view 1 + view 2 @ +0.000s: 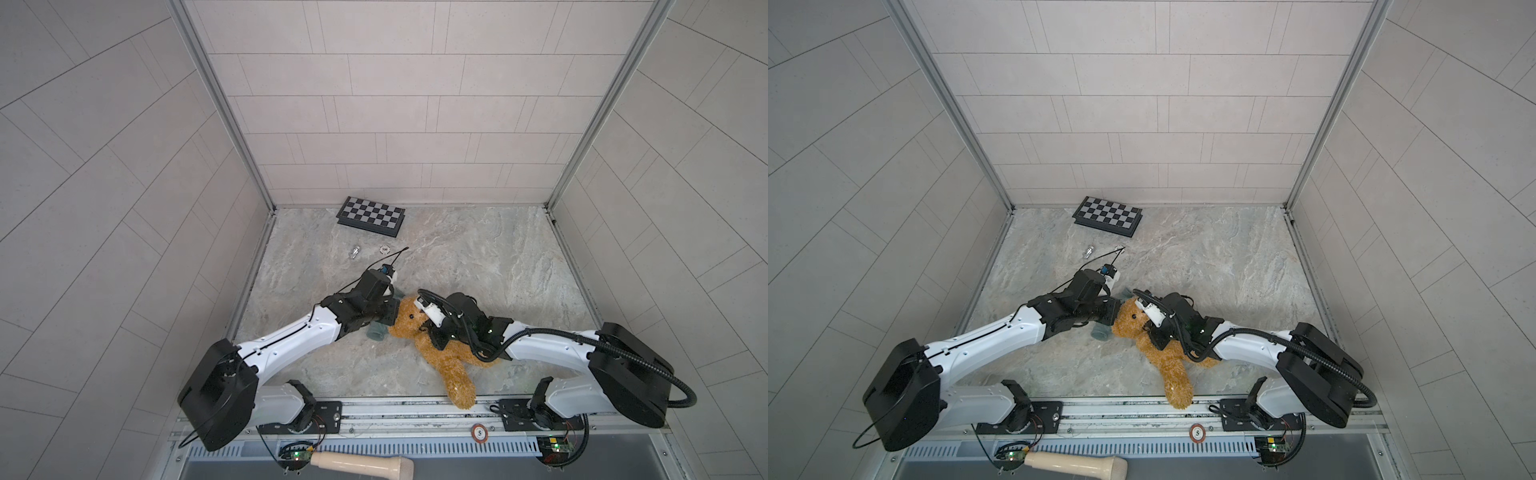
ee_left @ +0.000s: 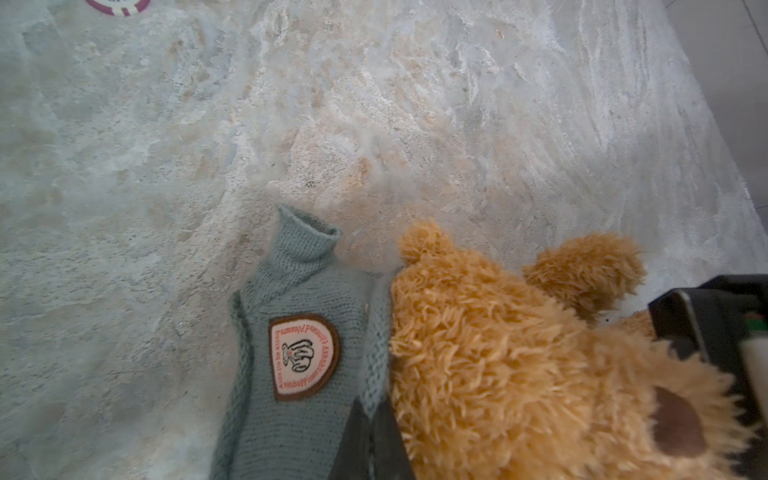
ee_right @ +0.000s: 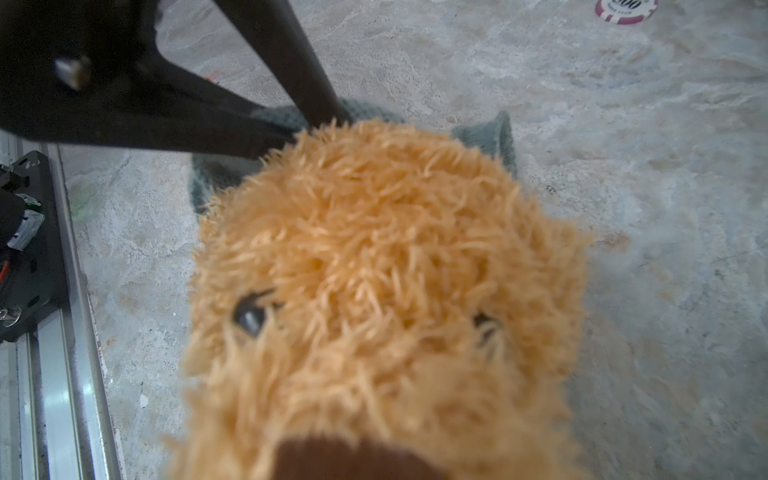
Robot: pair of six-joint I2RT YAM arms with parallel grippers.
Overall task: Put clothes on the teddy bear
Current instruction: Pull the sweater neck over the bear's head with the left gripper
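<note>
left gripper (image 2: 370, 436) pinched the sweater (image 2: 303, 282) at the crown of the teddy bear (image 2: 498, 365), likely to pull it over; right gripper (image 1: 430, 332), by the neck, hid its jaws.

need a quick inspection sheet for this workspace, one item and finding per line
surface: marbled tabletop, no spills seen
job's things: teddy bear lying face up, one leg reaching the front rail; grey-green knit sweater beside its head, not on it yet
clutter: folded chessboard, poker chip, small shiny piece at the back; wooden handle below the front edge
grippers: left gripper shut on the sweater's edge; right gripper at the bear's neck, jaws hidden
cables: thin black cable arching off the left wrist; corrugated hose looping over the bear
surroundings: tiled panels on three sides
</note>
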